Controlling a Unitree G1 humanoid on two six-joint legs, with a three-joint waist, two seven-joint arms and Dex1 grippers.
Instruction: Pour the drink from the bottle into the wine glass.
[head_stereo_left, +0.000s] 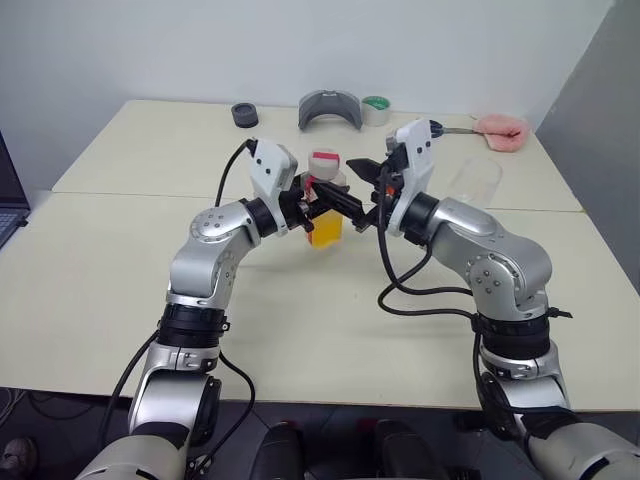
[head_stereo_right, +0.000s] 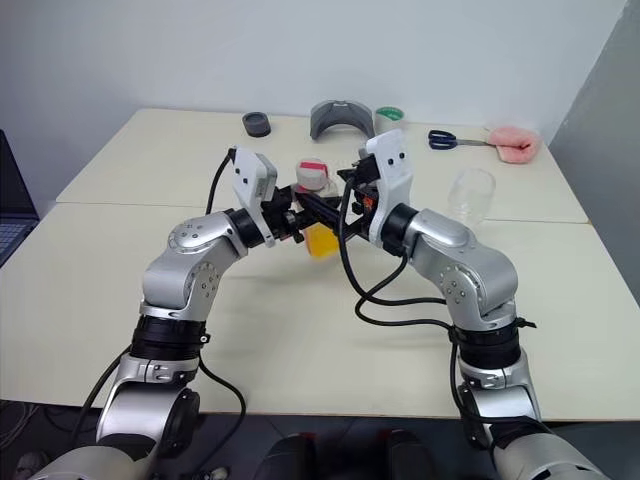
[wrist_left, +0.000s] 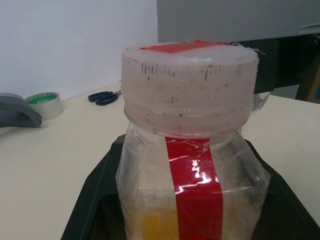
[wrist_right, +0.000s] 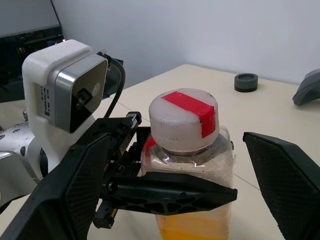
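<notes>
A pale cream table (head_stereo_left: 120, 290) stands against a white wall, with a seam running across it where two tops meet. Above its middle the left gripper (wrist_right: 150, 185) is clamped on the bottle (head_stereo_left: 325, 215), holding it upright and off the surface, black fingers pressed to its clear sides below the neck. The right gripper (wrist_right: 200, 165) reaches in from the other side with its jaws spread wide on either side of the white cap (wrist_right: 183, 120), which carries a red tape stripe. The wine glass (head_stereo_right: 471, 197) stands on the table to the right, well apart from both grippers. The drink (head_stereo_left: 326, 229) fills the bottle's lower part. Along the far edge lie a grey curved piece (head_stereo_left: 329, 108), a tape roll (head_stereo_left: 376, 109), scissors (head_stereo_right: 445, 140), a pink cloth (head_stereo_right: 512, 144) and a small dark round thing (head_stereo_left: 244, 114).
</notes>
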